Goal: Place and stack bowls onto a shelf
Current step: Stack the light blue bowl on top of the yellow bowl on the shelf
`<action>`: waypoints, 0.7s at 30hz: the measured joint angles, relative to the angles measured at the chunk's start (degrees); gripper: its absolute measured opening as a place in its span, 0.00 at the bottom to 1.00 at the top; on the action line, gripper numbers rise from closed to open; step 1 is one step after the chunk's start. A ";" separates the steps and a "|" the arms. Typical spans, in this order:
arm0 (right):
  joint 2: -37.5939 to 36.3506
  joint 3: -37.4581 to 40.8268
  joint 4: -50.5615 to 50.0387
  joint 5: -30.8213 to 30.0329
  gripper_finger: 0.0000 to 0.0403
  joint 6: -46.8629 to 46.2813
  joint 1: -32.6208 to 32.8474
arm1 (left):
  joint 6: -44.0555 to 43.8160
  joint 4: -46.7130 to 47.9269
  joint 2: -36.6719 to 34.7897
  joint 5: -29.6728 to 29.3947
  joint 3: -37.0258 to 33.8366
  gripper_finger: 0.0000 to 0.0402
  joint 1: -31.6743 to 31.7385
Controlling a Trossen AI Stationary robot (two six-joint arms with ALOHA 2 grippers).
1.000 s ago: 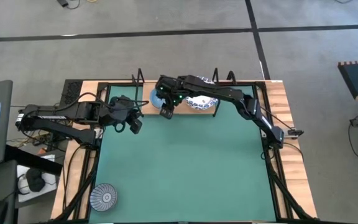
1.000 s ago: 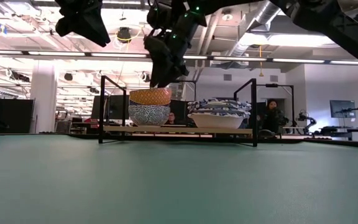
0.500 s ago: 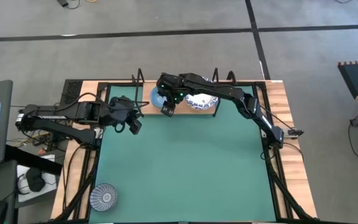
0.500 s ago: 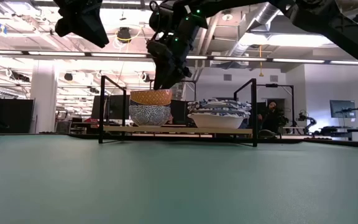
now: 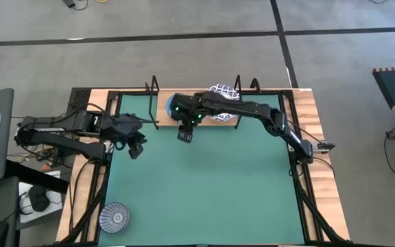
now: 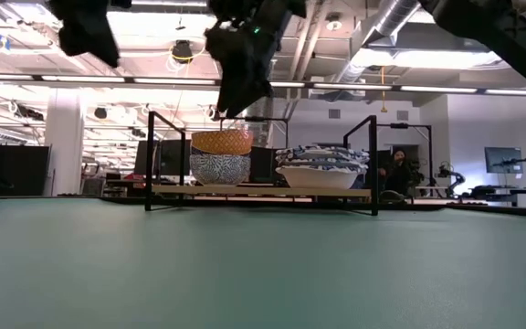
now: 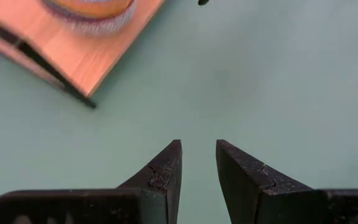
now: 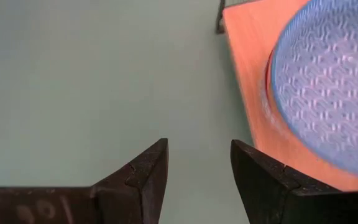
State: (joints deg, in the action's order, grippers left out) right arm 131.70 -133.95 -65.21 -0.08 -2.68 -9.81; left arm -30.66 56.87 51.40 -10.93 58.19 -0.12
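Observation:
The wooden shelf [image 5: 155, 118] lies along the mat's far edge, its black wire uprights [image 6: 149, 160] showing in the low view. On it stand a stack of small bowls [image 5: 171, 106], light blue on top, and a stack of wide white lattice-rimmed bowls [image 5: 223, 93]. A grey-blue patterned bowl [image 5: 114, 217] sits alone at the table's near left corner. My right gripper [image 5: 185, 134] hovers open and empty over the mat, just near of the small stack [image 8: 328, 81]. My left gripper [image 5: 136, 149] hangs open and empty above the mat, near the shelf's left end [image 7: 98, 56].
The green mat [image 5: 204, 185] spreads wide between the shelf and the near edge. Black frame rails [image 5: 300, 171] run along the table's sides. Beyond the table, the low view shows a room with a person [image 6: 398, 169] far behind the shelf.
My right gripper has drawn back from the small-bowl stack toward the near edge, still open. My left gripper has moved toward the table's left and near edges. The bowls on the shelf have stayed put.

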 joint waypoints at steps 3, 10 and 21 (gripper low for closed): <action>1.03 1.94 3.43 -6.07 0.49 0.15 1.22 | 0.37 2.19 -0.24 -0.33 -1.62 0.21 -1.16; 0.88 7.09 13.57 -15.57 0.42 0.20 2.41 | -2.43 2.56 -0.03 3.27 -8.19 0.21 -6.15; 0.68 14.17 21.55 -16.63 0.38 2.71 0.77 | -5.61 2.22 -0.05 2.70 -9.60 0.21 -8.94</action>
State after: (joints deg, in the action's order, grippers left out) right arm 132.38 -119.79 -43.67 -16.71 0.03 -9.04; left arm -36.27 59.09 51.35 -8.23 48.60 -9.06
